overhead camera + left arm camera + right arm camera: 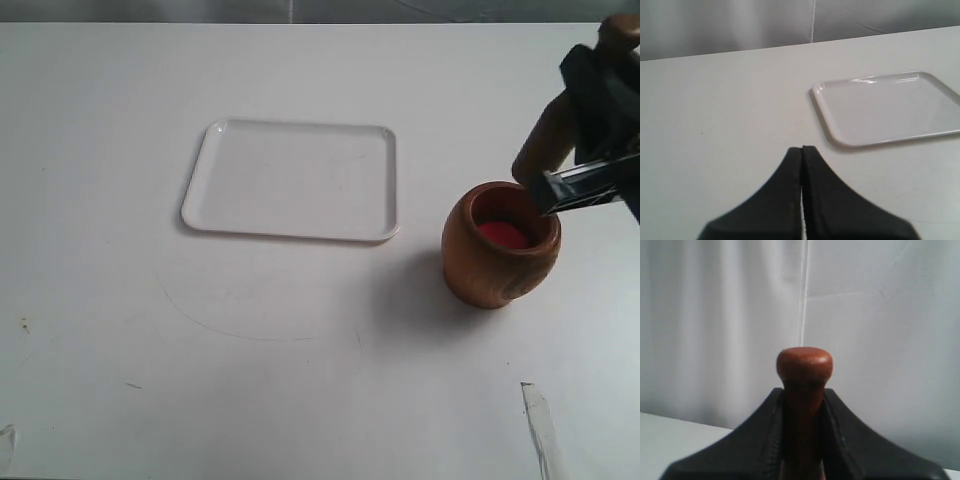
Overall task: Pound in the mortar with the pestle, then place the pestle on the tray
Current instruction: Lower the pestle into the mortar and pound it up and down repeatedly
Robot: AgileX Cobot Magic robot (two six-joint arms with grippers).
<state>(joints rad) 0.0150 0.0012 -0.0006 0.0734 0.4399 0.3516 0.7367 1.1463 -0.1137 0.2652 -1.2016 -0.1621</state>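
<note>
The brown wooden mortar point(497, 262) stands on the white table at the right, its red bottom showing. The reddish-brown pestle point(547, 140) hangs tilted above and just behind the mortar's far rim, thick end down, knob up. My right gripper point(598, 95) is shut on its thin handle; in the right wrist view the knob point(804, 364) sticks out above the gripper point(803, 396). The white tray point(291, 180) lies flat to the left of the mortar with nothing on it. My left gripper point(802, 149) is shut on nothing above bare table, with the tray point(890, 107) ahead of it.
A strip of clear tape point(541, 425) lies on the table in front of the mortar at the right. A faint curved line point(250, 330) marks the tabletop in front of the tray. Grey curtain point(730, 315) hangs behind the table's far edge.
</note>
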